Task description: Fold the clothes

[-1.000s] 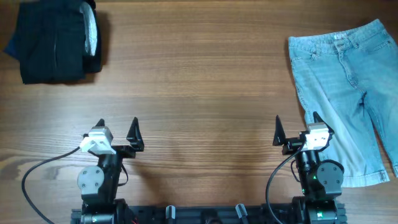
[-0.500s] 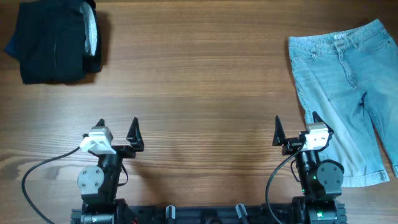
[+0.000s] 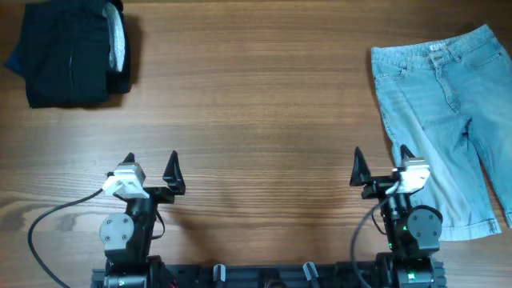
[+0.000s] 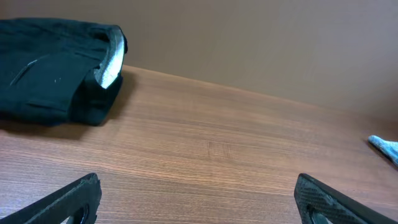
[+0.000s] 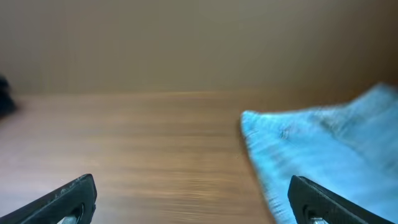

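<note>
The clothes, light blue denim shorts [image 3: 448, 112], lie spread flat at the table's right side, waistband toward the far edge, and show blurred in the right wrist view [image 5: 336, 143]. My right gripper [image 3: 381, 164] stands open at the near edge, its right finger over the shorts' left border, nothing between the jaws. Over bare wood at the near left, my left gripper [image 3: 150, 166] is open and empty too. Its wrist view catches only a blue tip of the shorts [image 4: 385, 147] at the far right.
A folded black garment with a pale lining [image 3: 72, 52] lies in the far left corner and appears in the left wrist view [image 4: 59, 71]. The wooden table [image 3: 256, 104] stretches between it and the shorts. Cables run by both arm bases.
The right gripper has turned slightly, and its wrist view is blurred by motion. The left arm and the shorts have not moved.
</note>
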`<control>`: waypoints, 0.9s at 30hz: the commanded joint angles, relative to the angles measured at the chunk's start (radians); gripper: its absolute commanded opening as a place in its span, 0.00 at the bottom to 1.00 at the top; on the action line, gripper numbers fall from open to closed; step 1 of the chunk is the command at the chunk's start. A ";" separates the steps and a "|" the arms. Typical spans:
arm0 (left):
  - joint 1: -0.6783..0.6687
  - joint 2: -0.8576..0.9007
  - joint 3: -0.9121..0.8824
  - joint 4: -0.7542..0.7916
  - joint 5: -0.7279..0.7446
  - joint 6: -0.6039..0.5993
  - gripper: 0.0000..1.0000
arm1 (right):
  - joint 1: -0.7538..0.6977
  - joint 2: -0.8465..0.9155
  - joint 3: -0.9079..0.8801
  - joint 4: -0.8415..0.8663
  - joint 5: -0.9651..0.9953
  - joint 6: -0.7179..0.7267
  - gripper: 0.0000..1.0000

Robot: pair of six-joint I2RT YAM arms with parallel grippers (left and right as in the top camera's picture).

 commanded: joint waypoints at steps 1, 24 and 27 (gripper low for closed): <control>-0.001 0.002 -0.002 -0.008 0.022 -0.015 1.00 | 0.004 0.010 -0.001 0.004 -0.014 0.612 1.00; -0.001 0.002 -0.002 -0.008 0.022 -0.015 1.00 | -0.011 1.382 1.049 -0.172 0.173 0.036 1.00; -0.001 0.002 -0.002 -0.008 0.022 -0.015 1.00 | -0.061 1.538 1.170 -0.226 0.173 0.032 0.99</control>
